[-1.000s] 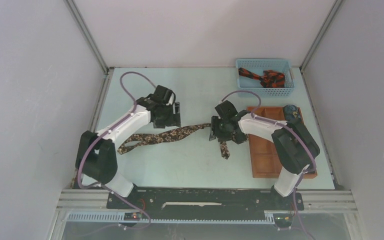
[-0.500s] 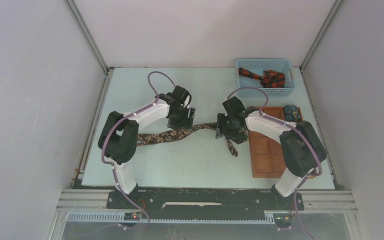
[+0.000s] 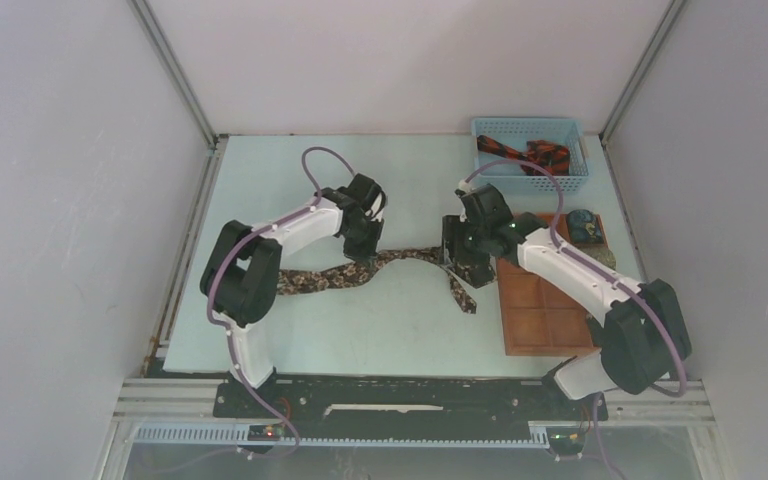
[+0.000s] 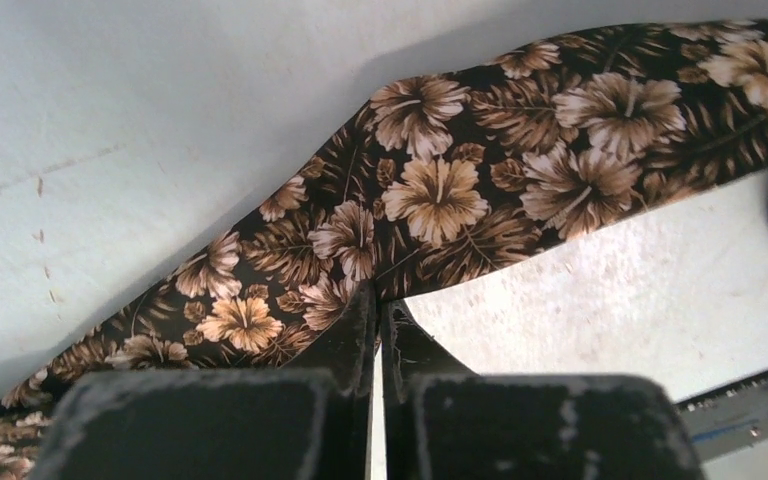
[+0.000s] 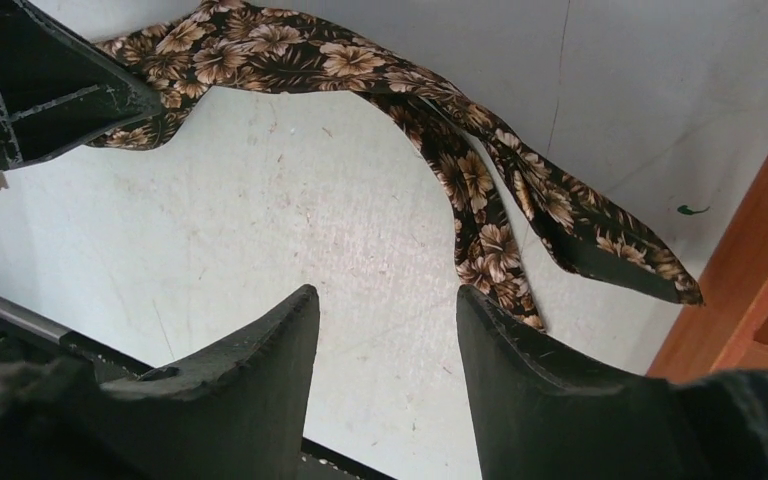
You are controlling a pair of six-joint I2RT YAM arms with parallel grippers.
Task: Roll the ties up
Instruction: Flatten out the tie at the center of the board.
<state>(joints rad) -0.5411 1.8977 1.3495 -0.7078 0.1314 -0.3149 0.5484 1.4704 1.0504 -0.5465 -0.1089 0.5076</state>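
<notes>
Floral tie (image 4: 440, 190), unrolled on bench (image 3: 290, 180): left end effector (image 4: 378, 300) pinches its edge, right end effector (image 5: 385, 300) spread by tail; keep taut, roll from tail.

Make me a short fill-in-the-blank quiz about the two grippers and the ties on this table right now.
1. The left gripper is shut on the dark ____ floral fabric tie.
2. The right gripper has its jaws ____, holding nothing.
3. The black and red-orange tie lies in the ____ plastic mesh basket.
Missing words: brown; open; blue.
</notes>
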